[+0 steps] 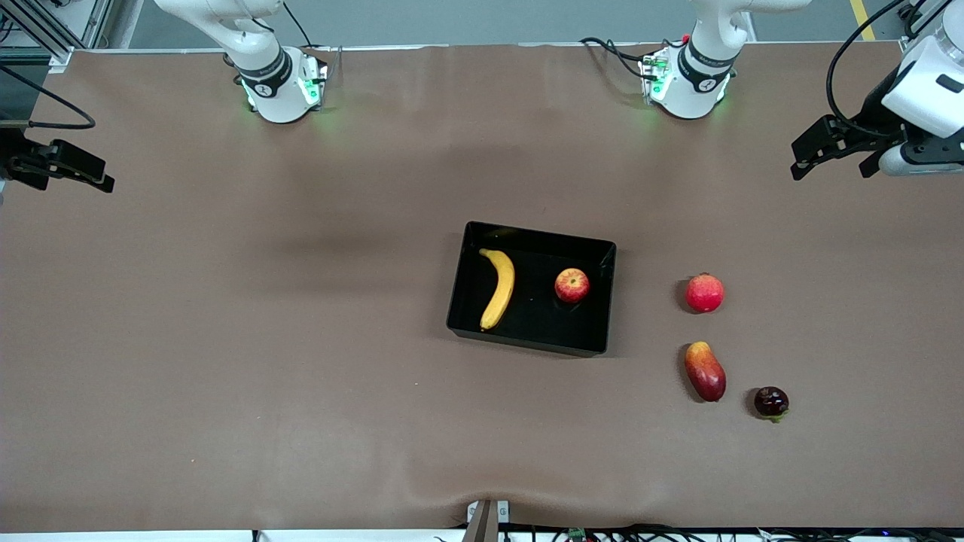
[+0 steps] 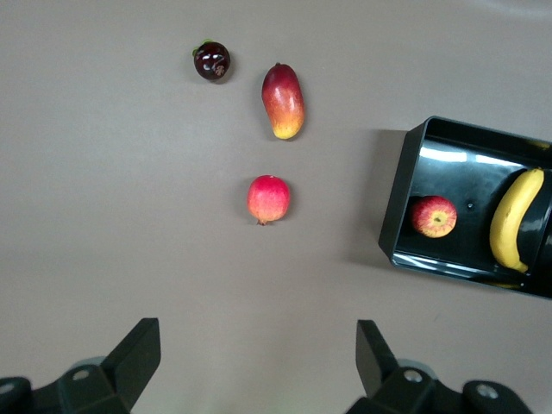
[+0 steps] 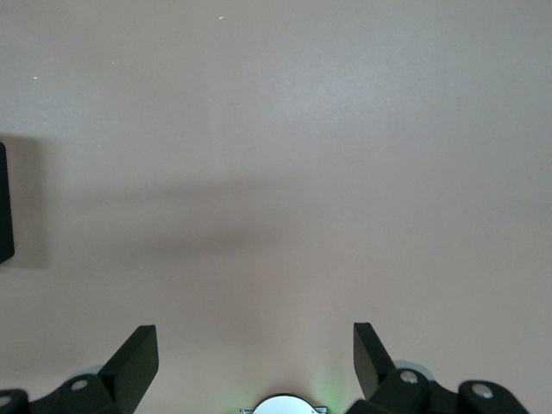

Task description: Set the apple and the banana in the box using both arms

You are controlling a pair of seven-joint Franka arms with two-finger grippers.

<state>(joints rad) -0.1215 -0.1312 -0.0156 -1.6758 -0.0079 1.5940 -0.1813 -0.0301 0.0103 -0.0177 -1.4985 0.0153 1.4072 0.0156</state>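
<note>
The black box point(image 1: 527, 235) sits mid-table. The banana point(image 1: 498, 287) lies in it at the right arm's end, and the apple point(image 1: 571, 285) lies in it at the left arm's end. Both also show in the left wrist view: the box point(image 2: 398, 194), apple point(image 2: 434, 216) and banana point(image 2: 515, 218). My left gripper point(image 1: 828, 159) hangs open and empty over bare table at the left arm's end, and is open in its wrist view point(image 2: 259, 335). My right gripper point(image 1: 96, 178) hangs open and empty over bare table at the right arm's end point(image 3: 254, 336). A box edge point(image 3: 4, 203) shows there.
Three fruits lie on the table beside the box toward the left arm's end: a round red fruit point(image 1: 704, 293) point(image 2: 269, 198), a red-yellow mango point(image 1: 705, 371) point(image 2: 283, 100) nearer the front camera, and a small dark fruit point(image 1: 771, 402) point(image 2: 211, 61) beside the mango.
</note>
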